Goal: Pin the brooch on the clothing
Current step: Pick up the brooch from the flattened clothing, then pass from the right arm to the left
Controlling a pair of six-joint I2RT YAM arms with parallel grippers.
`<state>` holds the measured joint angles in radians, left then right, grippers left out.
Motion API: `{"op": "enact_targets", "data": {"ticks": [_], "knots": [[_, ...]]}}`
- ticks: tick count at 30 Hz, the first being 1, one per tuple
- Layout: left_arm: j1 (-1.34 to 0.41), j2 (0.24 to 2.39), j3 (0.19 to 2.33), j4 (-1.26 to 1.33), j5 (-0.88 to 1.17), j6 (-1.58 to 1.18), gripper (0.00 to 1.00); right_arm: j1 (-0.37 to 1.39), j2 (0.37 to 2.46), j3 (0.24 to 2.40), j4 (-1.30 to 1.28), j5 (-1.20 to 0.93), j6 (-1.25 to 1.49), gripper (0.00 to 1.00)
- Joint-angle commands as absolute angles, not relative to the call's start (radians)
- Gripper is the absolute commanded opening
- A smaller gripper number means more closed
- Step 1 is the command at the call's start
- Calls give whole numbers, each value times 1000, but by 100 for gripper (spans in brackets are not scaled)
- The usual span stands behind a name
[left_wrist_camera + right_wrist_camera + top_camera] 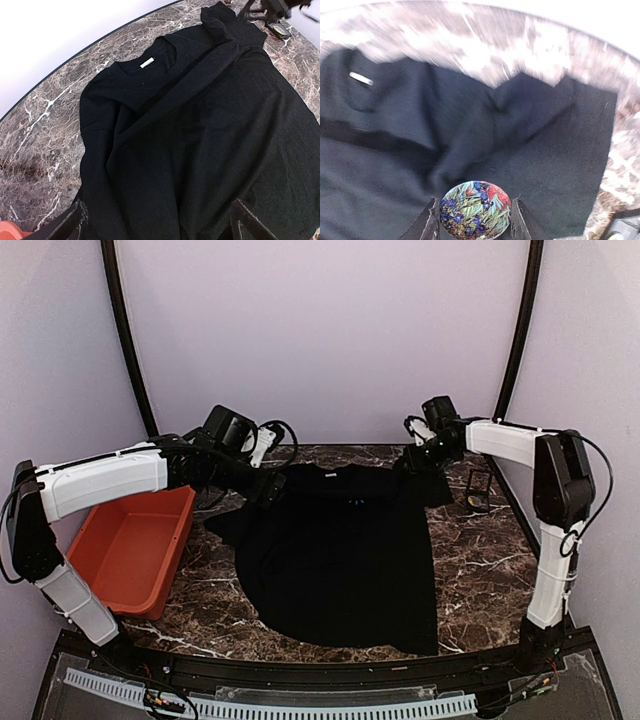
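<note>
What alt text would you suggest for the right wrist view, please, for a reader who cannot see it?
The right gripper holds a round brooch, painted with blue flowers, green leaves and red patches, between its two fingers above a black T-shirt lying on a marble table. The shirt's neckline with a white label shows at upper left; the view is blurred.

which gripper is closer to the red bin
Left. The left gripper is at the T-shirt's sleeve on the side of the red bin. The right gripper, holding the brooch, is across the shirt at the opposite shoulder.
</note>
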<state>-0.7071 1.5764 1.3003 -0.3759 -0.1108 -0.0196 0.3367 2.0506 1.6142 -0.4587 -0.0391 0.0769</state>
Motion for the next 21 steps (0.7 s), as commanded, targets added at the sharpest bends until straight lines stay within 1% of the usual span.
{"op": "enact_targets", "data": {"ticks": [1,4,6,11,16,21], "knots": [[-706,1544,1291,-378,-47,21,99,337,1904,1577,-489,-192,91,36],[-706,1482,1255,-318,46,91,99,337,1845,1558,-568,-354,50,37],[-706,1432,1216,-271,129,137,99,337,1807,1543,-616,-520,20,37],[-706,1328,1129,-189,334,220,99,351,1700,1432,-561,-911,20,37],[-709,1280,1099,-157,501,256,99,411,1686,1394,-548,-1156,-13,37],[-731,1261,1095,-187,590,305,99,534,1703,1409,-591,-1325,-133,36]]}}
